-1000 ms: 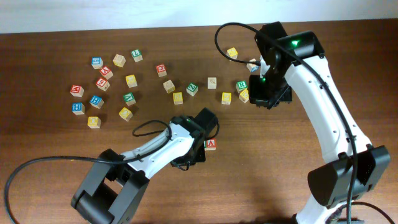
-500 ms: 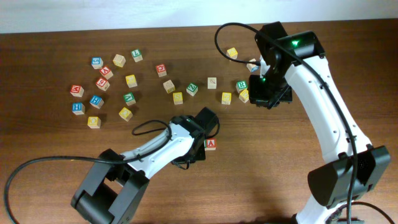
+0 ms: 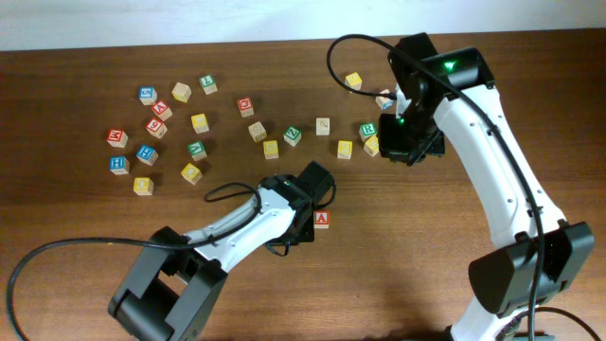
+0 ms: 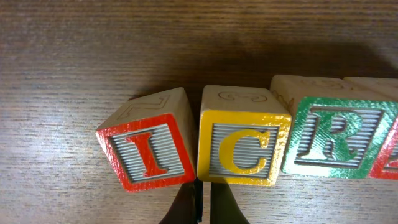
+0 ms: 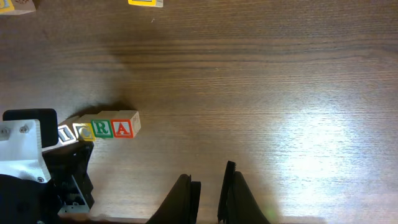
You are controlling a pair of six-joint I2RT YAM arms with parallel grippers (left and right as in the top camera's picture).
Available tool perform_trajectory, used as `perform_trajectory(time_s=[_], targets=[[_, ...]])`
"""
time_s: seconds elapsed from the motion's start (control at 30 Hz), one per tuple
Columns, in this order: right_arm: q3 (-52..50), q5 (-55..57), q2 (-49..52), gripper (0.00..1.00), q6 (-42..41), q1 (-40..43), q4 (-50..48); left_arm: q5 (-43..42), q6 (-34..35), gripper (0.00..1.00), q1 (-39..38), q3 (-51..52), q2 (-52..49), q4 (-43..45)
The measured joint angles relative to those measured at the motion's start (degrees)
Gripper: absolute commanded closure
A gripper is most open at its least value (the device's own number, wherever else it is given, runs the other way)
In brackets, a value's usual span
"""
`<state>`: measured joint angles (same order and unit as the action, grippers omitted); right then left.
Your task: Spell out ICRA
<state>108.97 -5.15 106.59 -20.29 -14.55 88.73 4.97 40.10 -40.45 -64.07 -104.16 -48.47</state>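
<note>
In the left wrist view the cubes stand in a row on the wooden table: a red I [image 4: 147, 152], tilted, then a yellow C [image 4: 244, 149], a green R [image 4: 336, 140], and the red A's edge [image 4: 390, 160]. My left gripper [image 4: 203, 202] is shut and empty, its tips just below the seam between I and C. The overhead view shows only the A [image 3: 322, 220] beside the left wrist [image 3: 301, 213]. The right wrist view shows the row from afar, with the A [image 5: 124, 129] at its right end. My right gripper [image 5: 210, 190] hangs above bare table, fingers nearly together, holding nothing.
Several other letter cubes lie scattered at the back left [image 3: 156, 128], the back middle [image 3: 294, 135] and beside the right arm [image 3: 369, 133]. One more cube [image 3: 353, 80] lies near the table's far edge. The left arm's cable [image 3: 222, 194] loops over the table.
The left wrist has shifted very slightly toward the back; the A cube is about where it was. The right arm has not moved.
</note>
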Motion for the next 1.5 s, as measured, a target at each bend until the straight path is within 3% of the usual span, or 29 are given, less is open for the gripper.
perform_trajectory(time_s=[0.23,0.4,0.6,0.8,1.07,1.2,1.5], targets=[[0.0,0.0,0.0,0.9,0.0,0.0,-0.5,0.0,-1.7,1.0,0.0,0.0,0.0,-0.5],[-0.2,0.0,0.1,0.91,0.0,0.0,-0.5,-0.9,-2.0,1.0,0.3,-2.1,0.7,-8.4],[-6.6,0.0,0.4,0.91,0.0,0.0,-2.4,-2.0,-3.1,1.0,8.3,-3.3,6.2,-12.8],[-16.7,-2.8,0.6,0.92,0.0,0.0,-9.1,-2.4,-4.6,1.0,13.9,-0.5,6.2,-7.7],[-32.7,-12.1,0.9,0.92,-0.7,-0.7,-26.6,-8.3,-6.1,1.0,15.7,4.7,4.6,1.5],[-37.1,-13.2,0.9,0.92,-3.4,-3.6,-34.0,-10.9,-6.3,1.0,15.7,5.1,1.8,4.6],[-38.3,-13.6,2.9,0.91,-7.0,-8.7,-39.9,-13.3,-7.0,1.0,15.7,5.2,1.1,6.4]])
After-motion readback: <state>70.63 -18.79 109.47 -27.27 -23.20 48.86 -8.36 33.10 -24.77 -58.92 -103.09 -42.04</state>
